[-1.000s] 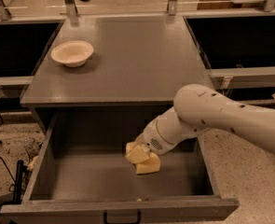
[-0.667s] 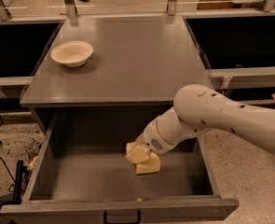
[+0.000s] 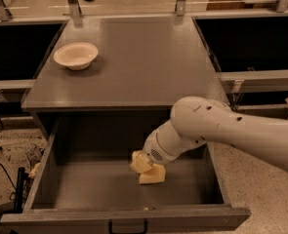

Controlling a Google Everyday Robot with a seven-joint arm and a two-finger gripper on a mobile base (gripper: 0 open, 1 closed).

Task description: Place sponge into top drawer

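Observation:
The top drawer [image 3: 41, 179] is pulled fully open below the cabinet top, with its small black handle [image 3: 128, 226] at the front. My gripper [image 3: 143, 165] reaches down inside it, close to the floor a little right of the middle. A pale yellow block that looks like the sponge [image 3: 152, 176] is close to the drawer floor, between the gripper's fingers. The gripper still holds it. My white arm [image 3: 216, 128] comes in from the right over the drawer's right wall.
A cream round bowl [image 3: 75, 55] stands on the cabinet top [image 3: 143, 57] at the back left. Dark openings flank the cabinet on both sides. Cables and a black object lie on the speckled floor to the drawer's left [image 3: 20, 189].

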